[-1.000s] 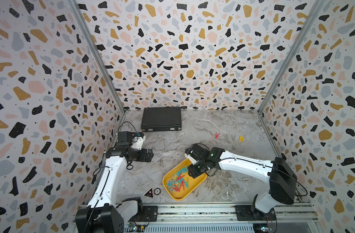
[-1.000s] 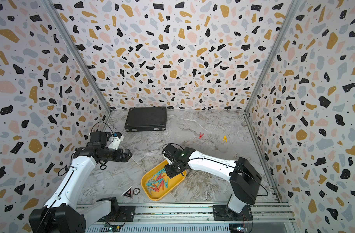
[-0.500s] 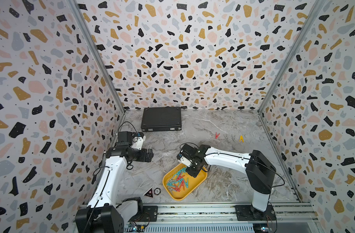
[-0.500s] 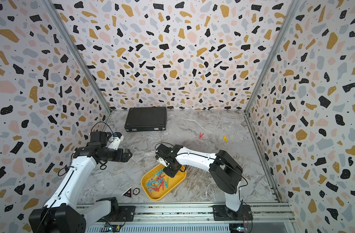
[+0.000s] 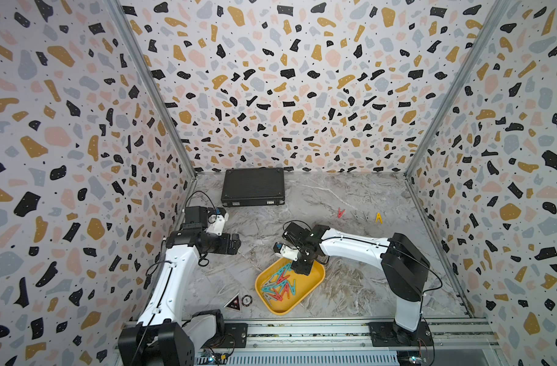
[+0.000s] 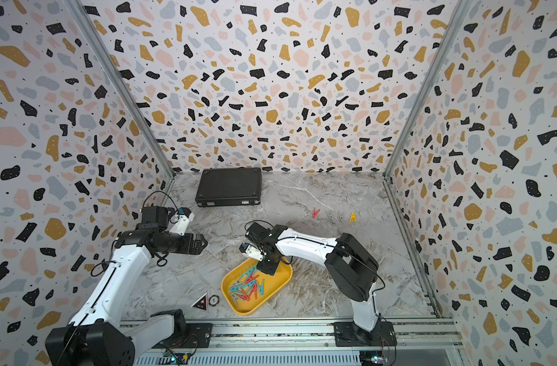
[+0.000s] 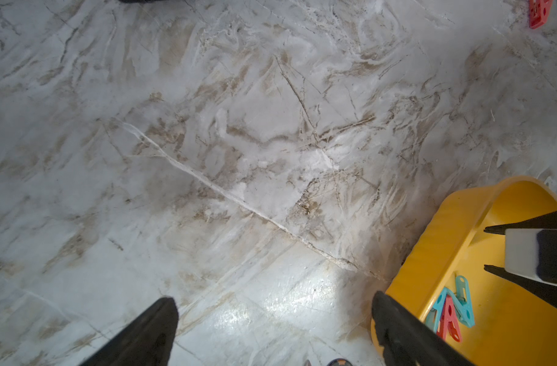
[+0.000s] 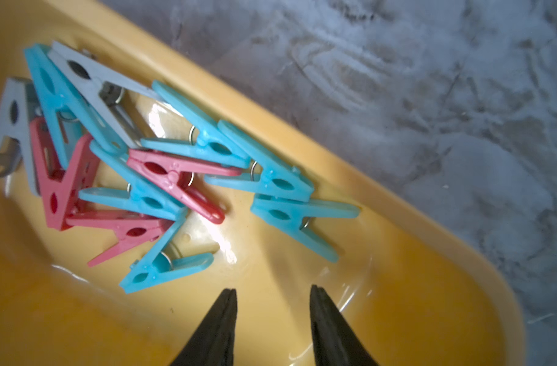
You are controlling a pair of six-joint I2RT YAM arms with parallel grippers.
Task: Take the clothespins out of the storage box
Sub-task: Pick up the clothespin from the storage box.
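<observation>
The yellow storage box [image 5: 315, 279] [image 6: 281, 279] lies near the front of the marble table. A heap of teal, red and grey clothespins [image 5: 278, 285] [image 6: 247, 286] [image 8: 163, 171] [image 7: 451, 313] fills its near half. My right gripper [image 5: 300, 269] [image 6: 266, 269] [image 8: 272, 290] points down into the box's far end, just short of the heap. Its jaws are partly open with only bare yellow floor between them. My left gripper [image 5: 237, 244] [image 6: 204, 244] [image 7: 274, 301] hovers wide open and empty over the table left of the box.
Loose on the table at the back right lie a red clothespin [image 5: 341, 212] [image 7: 538, 12] and a yellow one [image 5: 378, 217], with grey ones [image 5: 361, 215] between them. A black latched case [image 5: 253, 187] sits at the back. A triangular sticker [image 5: 233, 302] and a round token [image 5: 246, 299] lie left of the box.
My right arm's elbow has swung left, and its gripper has moved down into the box towards the heap. The left arm has not moved.
</observation>
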